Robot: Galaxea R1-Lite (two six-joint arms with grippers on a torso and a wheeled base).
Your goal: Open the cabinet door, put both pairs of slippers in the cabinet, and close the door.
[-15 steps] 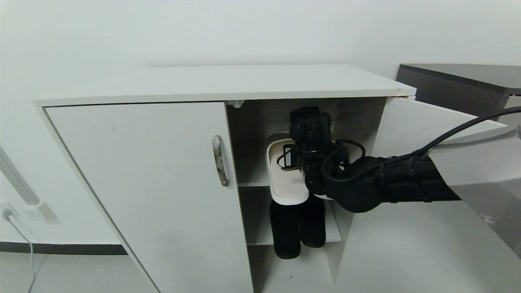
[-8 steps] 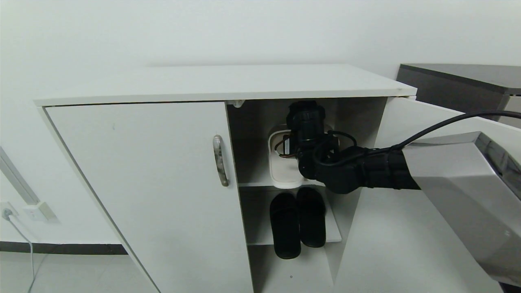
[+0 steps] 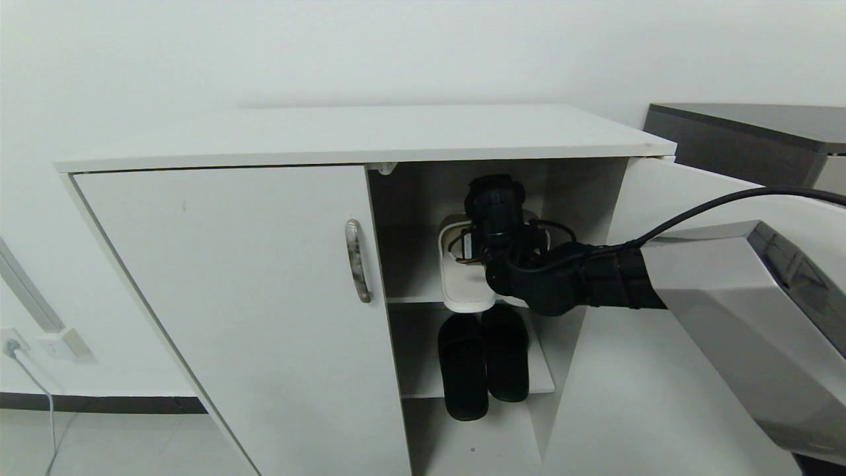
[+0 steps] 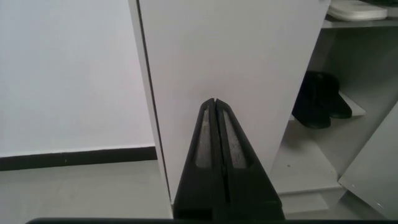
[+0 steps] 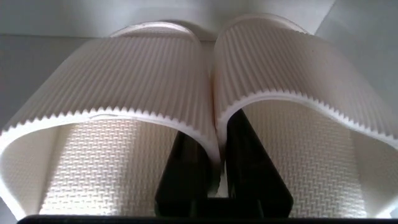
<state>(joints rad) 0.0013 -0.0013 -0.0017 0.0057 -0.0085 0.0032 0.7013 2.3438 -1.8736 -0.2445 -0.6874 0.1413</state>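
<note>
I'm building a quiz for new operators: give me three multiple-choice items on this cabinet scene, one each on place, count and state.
1. Where are the black slippers? A on the floor; B on the shelf below the white slippers; C on a chair.
2. How many cabinet doors stand open? A two; B none; C one.
3. The left tool is: A shut, empty; B open; C shut on a slipper.
Key: 1B, the black pair sits under the white pair; 2C, the right door is swung out, the left door shut; 3A, its fingers meet with nothing between.
</note>
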